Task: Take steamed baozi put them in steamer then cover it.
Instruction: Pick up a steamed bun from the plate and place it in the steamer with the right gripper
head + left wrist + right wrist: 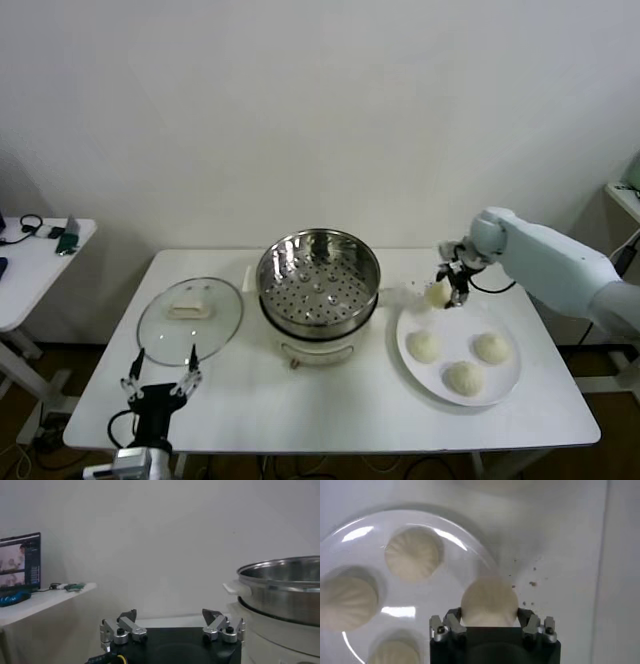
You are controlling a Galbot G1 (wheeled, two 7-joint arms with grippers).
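Observation:
My right gripper (446, 290) is shut on one off-white steamed baozi (438, 293), held just above the far left rim of the white plate (505, 385). In the right wrist view the baozi (489, 602) sits squeezed between both fingers. Three more baozi (423, 346) (491, 347) (463, 377) lie on the plate. The steel steamer (318, 282) stands open at the table's middle, its perforated tray bare. The glass cover (190, 318) with its cream handle lies flat to the steamer's left. My left gripper (160, 376) waits open near the front left edge, below the cover.
A white side table (35, 262) with cables and small items stands off to the left. Small crumbs (532, 584) dot the table near the plate. The steamer's side (282, 592) rises close beside the left gripper (172, 622) in the left wrist view.

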